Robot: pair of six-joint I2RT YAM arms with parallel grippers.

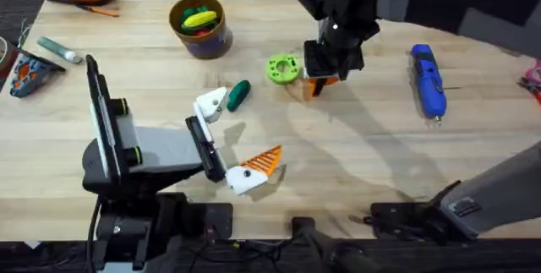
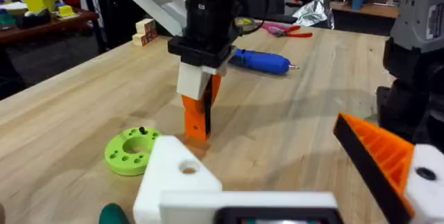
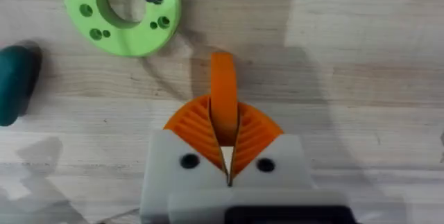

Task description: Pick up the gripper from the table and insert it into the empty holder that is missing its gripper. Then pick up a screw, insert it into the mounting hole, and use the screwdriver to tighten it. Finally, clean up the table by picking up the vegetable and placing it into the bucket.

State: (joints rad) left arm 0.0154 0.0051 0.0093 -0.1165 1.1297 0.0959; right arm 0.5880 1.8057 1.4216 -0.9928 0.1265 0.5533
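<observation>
Orange and upright, the gripper [image 2: 196, 116] sits clenched in the right claw [image 3: 223, 123] just above the desk [image 1: 355, 150] beside the green ring [image 1: 282, 68]; lift it straight, keeping that grip square.

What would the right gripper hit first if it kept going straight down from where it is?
The right gripper, shut on the gripper, points down at bare table. The orange piece's lower end would probably meet the wood first, beside the green ring.
</observation>
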